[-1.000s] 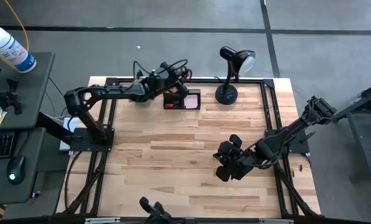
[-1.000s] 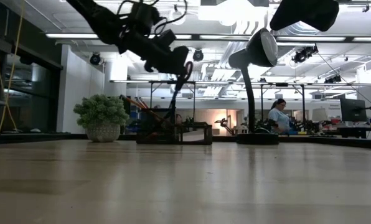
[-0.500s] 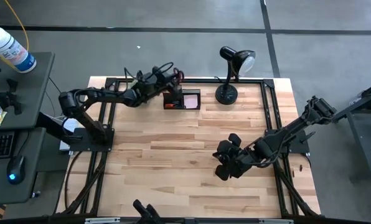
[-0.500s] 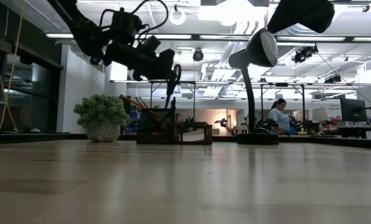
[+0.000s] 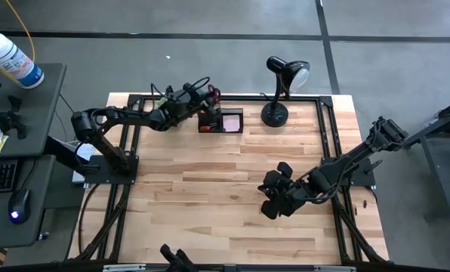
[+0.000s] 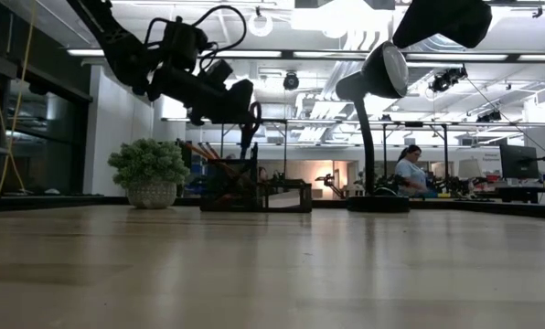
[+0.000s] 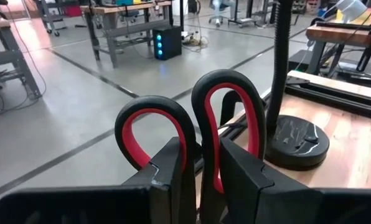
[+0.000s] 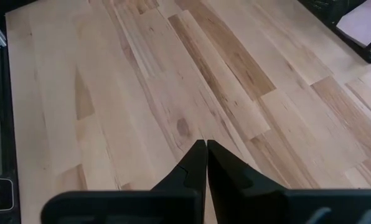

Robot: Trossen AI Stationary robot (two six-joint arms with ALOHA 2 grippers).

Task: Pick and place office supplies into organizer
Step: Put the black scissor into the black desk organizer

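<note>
One camera looks straight down on the counter (image 5: 232, 189); one sits level at its surface; wrist cameras look closely past each claw. Both fixed views share the desk lamp (image 5: 282, 91).

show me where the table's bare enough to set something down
Bare wood fills the table centre and near-left, between the organizer and the right gripper. Crowded along the far edge: left gripper holding scissors, organizer, lamp.
</note>
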